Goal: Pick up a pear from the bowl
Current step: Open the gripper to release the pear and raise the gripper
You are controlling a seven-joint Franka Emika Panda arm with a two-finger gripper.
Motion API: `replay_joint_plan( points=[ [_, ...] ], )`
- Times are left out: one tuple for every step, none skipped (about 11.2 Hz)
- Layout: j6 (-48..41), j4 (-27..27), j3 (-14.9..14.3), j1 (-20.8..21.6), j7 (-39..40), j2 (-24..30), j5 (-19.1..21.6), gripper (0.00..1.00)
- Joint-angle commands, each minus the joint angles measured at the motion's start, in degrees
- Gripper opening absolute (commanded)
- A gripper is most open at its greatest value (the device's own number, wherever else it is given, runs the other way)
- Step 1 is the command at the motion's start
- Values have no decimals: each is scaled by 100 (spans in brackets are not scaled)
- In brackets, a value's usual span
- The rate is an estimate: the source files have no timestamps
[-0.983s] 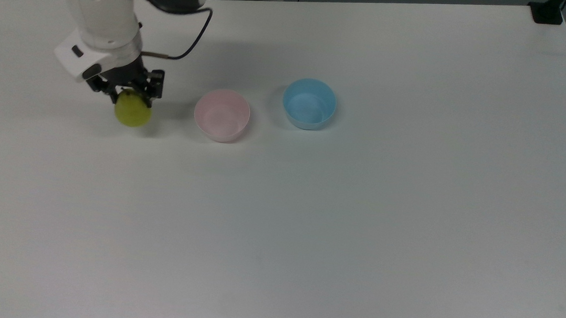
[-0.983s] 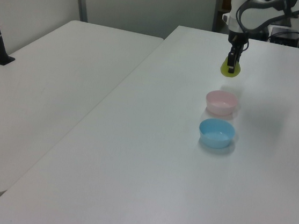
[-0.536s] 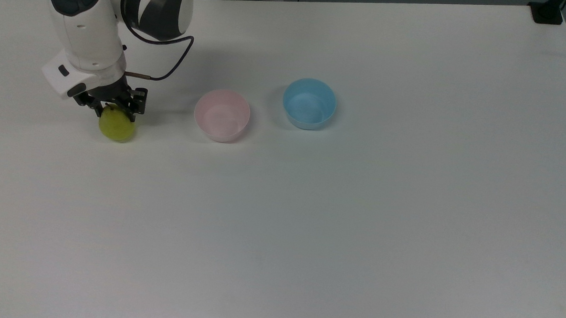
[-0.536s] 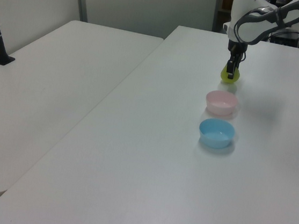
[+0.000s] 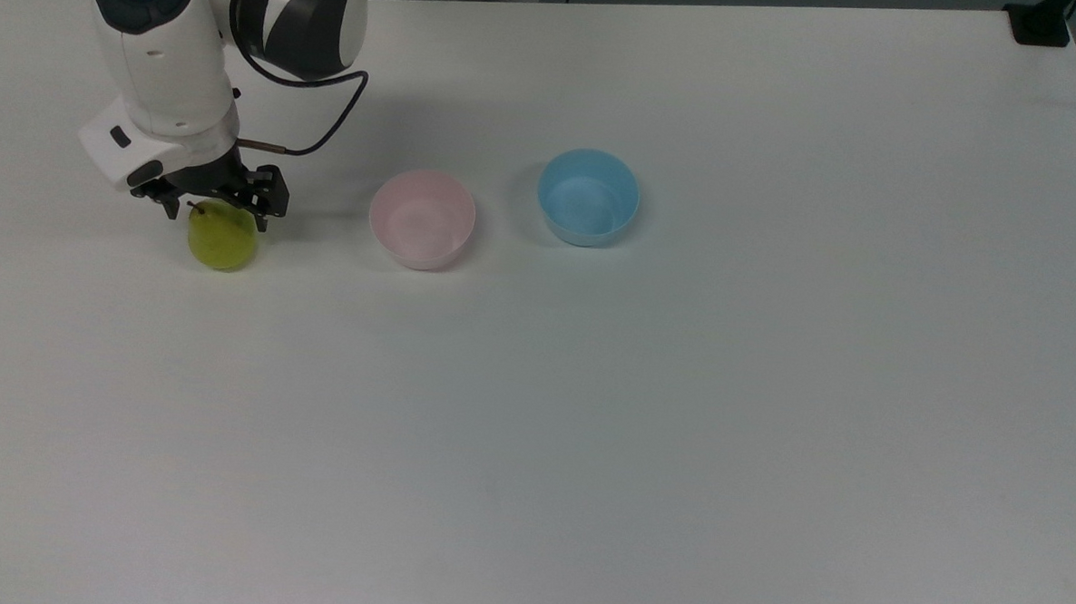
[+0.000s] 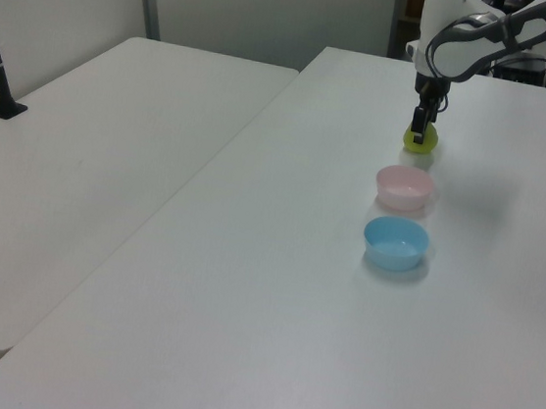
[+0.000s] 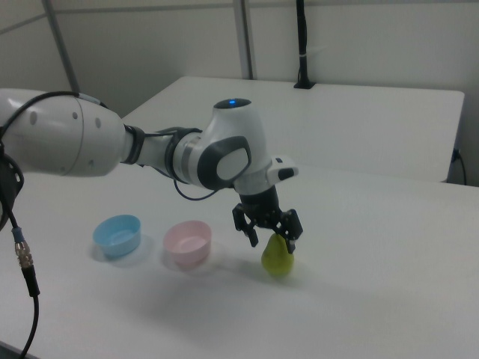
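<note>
Fingers spread wide astride the pear, no longer pinching it, pear standing on the table directly below the gripper, stem up, well off the pink bowl toward the top view's left.
</note>
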State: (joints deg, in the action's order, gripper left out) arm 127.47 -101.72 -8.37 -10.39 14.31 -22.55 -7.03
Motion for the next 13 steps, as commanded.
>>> replay_joint_plan(
  points=[
    [-738, 38, 37, 456, -322, 645, -70, 100],
    [-1063, 143, 54, 650, -585, 751, -70, 100],
    [-1397, 353, 54, 930, -857, 804, -53, 100],
    [-1739, 538, 54, 1211, -1164, 831, -52, 100],
    [-2004, 600, 54, 1545, -1542, 988, -52, 100],
    [-2111, 583, 63, 1687, -1746, 1181, -18, 100],
    [-2303, 583, 72, 1819, -1835, 1305, -9, 100],
    [-2401, 575, 72, 1934, -1853, 1436, 26, 100],
    [-2498, 557, 72, 2013, -1862, 1559, 35, 100],
    [-2560, 566, 81, 2040, -1862, 1656, 62, 100],
    [-2578, 566, 116, 2023, -1862, 1753, 97, 100],
    [-2578, 566, 177, 1962, -1862, 1876, 332, 100],
    [-2595, 574, 178, 1935, -1862, 1990, 578, 100]
  ],
)
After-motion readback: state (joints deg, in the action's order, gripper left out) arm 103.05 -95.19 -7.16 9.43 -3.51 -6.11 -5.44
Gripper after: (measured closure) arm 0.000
